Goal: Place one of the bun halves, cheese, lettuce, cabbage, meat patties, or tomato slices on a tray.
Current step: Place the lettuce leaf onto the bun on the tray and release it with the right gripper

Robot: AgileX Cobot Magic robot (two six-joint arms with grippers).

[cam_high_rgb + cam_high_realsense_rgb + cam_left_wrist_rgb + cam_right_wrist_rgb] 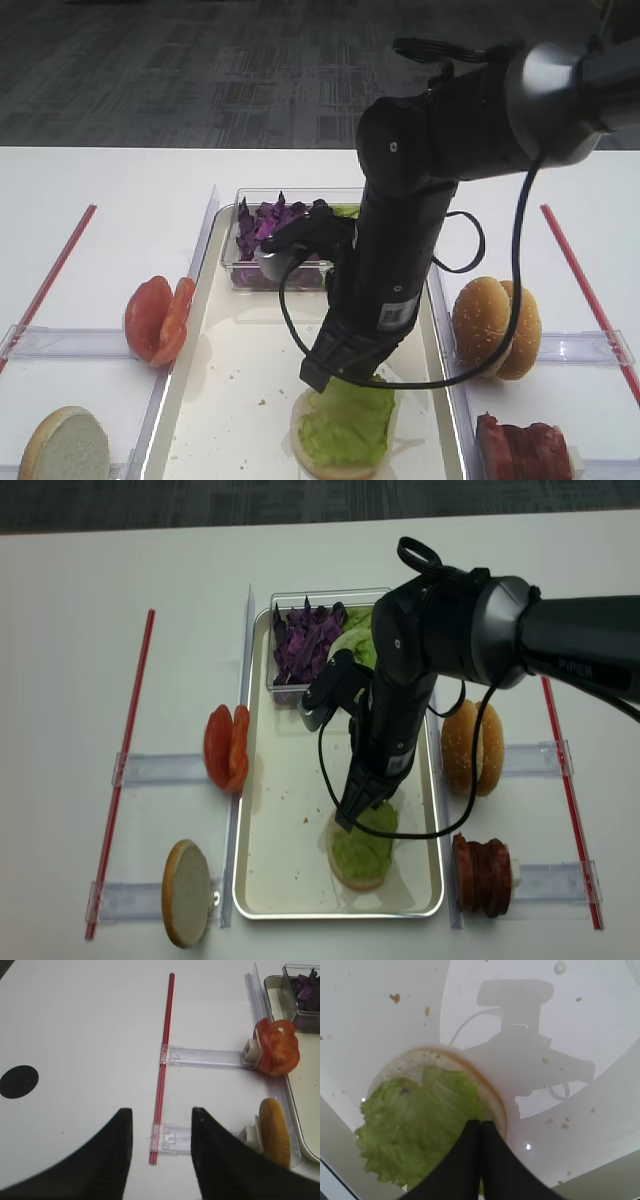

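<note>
On the cream-white tray (200,385) lies a bun half (492,1091), cut face up, with a light green lettuce (347,420) leaf on it. My right gripper (481,1123) hangs just above the bun, shut, with the leaf's edge between its fingers. Left of the tray, tomato slices (158,318) stand on edge, and a pale bun half (65,445) sits nearer. Purple cabbage (268,222) fills a clear tub. To the right are two sesame bun halves (495,325) and meat patties (522,447). My left gripper (161,1112) is open over bare table. Cheese is out of view.
Red strips (55,270) run along both table sides, and one (163,1067) passes under the left gripper. Clear plastic rails (70,342) hold the food on edge. More green leaf (356,645) lies behind the arm beside the cabbage. The right arm's cable (290,310) loops over the tray.
</note>
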